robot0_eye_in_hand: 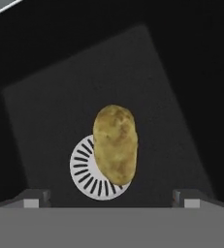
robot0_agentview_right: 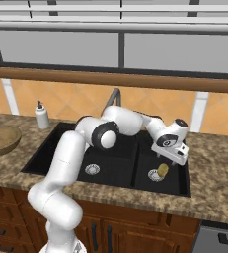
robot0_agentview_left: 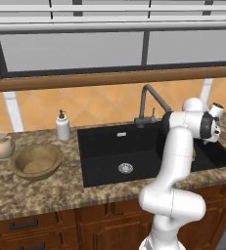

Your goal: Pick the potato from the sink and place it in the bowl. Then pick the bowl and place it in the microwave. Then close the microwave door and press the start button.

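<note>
A speckled brown stone counter (robot0_agentview_left: 31,193) runs under orange wall tiles and a wide window, with wooden drawers below. Set into the counter is the black sink (robot0_agentview_left: 109,146), split into two basins, each with a round silver drain (robot0_agentview_left: 125,168), and a dark curved faucet (robot0_agentview_left: 151,100) at its back edge.

The potato (robot0_agentview_right: 162,170) lies on the floor of the sink's right basin, partly over that basin's drain (robot0_eye_in_hand: 87,169). The end effector (robot0_agentview_right: 172,157) hangs over this basin, just above the potato and apart from it. In the hand view the two fingertips (robot0_eye_in_hand: 36,197) stand wide apart at either side, the potato (robot0_eye_in_hand: 116,143) lying between and beyond them, so the end effector is spread and holds nothing.

The bowl (robot0_agentview_left: 36,161) sits on the counter left of the sink. A small beige jug (robot0_agentview_left: 2,145) stands just left of the bowl, and a white soap dispenser (robot0_agentview_left: 62,126) stands near the sink's back left corner.
</note>
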### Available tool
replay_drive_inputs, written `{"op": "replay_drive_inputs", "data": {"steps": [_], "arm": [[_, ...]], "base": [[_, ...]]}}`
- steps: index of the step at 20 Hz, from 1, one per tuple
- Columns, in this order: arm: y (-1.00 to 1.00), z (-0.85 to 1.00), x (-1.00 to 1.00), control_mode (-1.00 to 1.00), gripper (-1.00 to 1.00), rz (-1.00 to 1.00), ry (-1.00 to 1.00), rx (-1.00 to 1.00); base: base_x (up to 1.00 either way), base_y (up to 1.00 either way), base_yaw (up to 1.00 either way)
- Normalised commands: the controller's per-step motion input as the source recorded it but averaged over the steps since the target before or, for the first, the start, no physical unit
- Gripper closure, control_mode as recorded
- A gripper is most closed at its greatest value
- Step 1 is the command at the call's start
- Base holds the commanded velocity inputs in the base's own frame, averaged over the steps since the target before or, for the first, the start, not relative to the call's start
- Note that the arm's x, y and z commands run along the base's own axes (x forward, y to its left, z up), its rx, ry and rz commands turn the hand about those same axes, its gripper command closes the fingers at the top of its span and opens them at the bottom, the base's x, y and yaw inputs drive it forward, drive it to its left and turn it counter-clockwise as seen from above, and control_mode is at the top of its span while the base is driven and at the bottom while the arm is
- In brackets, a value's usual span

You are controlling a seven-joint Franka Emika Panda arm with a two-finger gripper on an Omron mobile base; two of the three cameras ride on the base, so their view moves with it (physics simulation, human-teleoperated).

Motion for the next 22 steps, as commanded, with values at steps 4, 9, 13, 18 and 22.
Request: {"op": "replay_drive_inputs", "data": {"steps": [4,9,13,18,22], "arm": [[0.02,-0.48,0.00,-1.00,-1.00,0.00,0.00,0.00],[0.44,-0.36,-0.29,-1.00,-1.00,0.00,0.00,0.00],[0.50,-0.33,-0.14,-1.00,-1.00,-0.01,0.00,0.00],[0.11,-0.28,0.14,-1.00,-1.00,-0.07,0.00,0.00],[-0.04,-0.14,0.04,-1.00,-1.00,-0.16,-0.04,0.00]], "base": [[0.00,0.00,0.00],[0.00,0.00,0.00],[0.00,0.00,0.00],[0.00,0.00,0.00],[0.00,0.00,0.00]]}}
